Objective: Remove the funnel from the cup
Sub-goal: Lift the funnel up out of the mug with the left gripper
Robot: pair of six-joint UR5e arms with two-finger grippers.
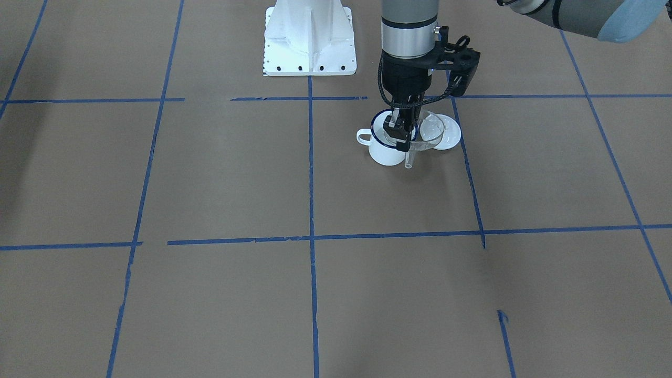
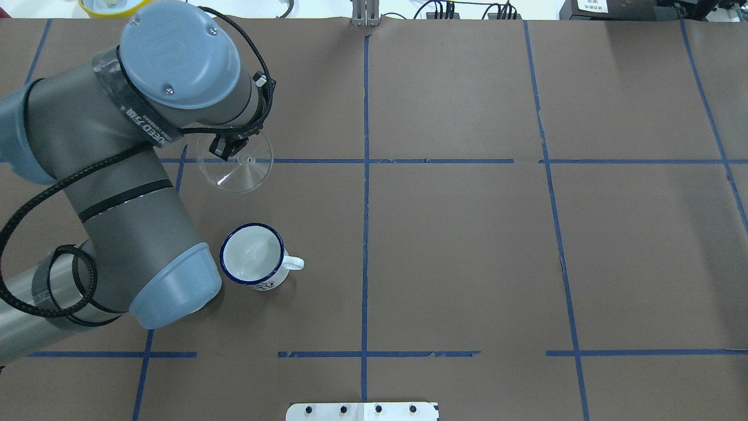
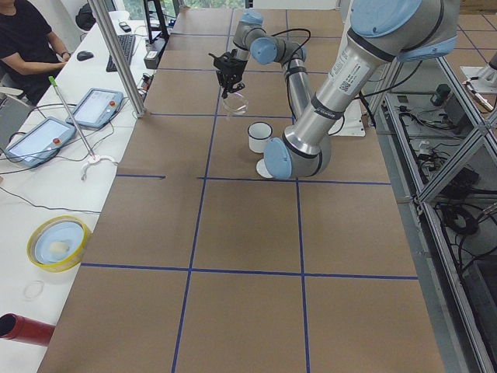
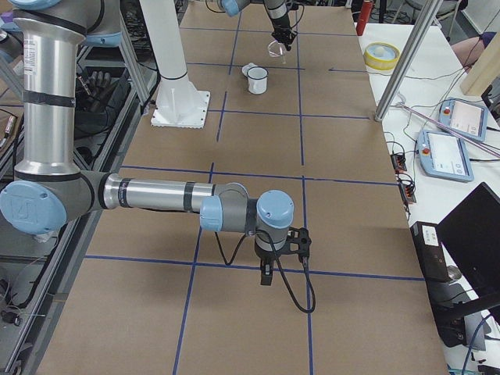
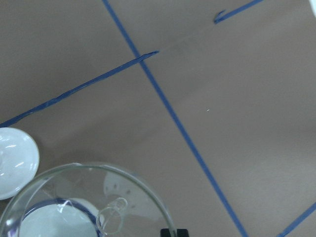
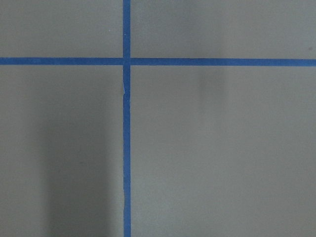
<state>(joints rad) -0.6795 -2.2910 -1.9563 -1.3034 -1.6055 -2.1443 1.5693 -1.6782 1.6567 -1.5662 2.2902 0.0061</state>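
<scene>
Finds the small transparent conical funnel [image 2: 234, 169] pinched at one side of its rim by the left gripper [image 2: 225, 149], jaws closed on the thin wall. Places it in the air, spout down, beyond the white enamel mug with dark blue rim [image 2: 252, 255] and well apart from it in the overhead view. Attributes the overlap in the front-facing view to line of sight only. Records the mug upright on the brown paper-covered table [image 2: 467, 234], handle toward the table's middle, nothing visible inside. Judges extraction done, with set-down and release outstanding. Notes a white domed lid [image 1: 452, 134] lying on the table near the mug. Finds the right gripper [image 4: 266, 275] wide open: seen only from the side camera, far from the work, hanging over the table.

Rates the one-sided hold on slick, thin plastic as the main hazard: likely to pivot or slip under a quick swing or jolt, with a fall onto mug or lid. Expects trouble at set-down too: spout-first contact liable to tip the funnel, and a round bowl liable to roll after release. Sees the left arm's blue-capped elbow joint [image 2: 175, 292] high above the table, clear of the mug. Recommends a slow descent onto bare paper away from mug and lid.
</scene>
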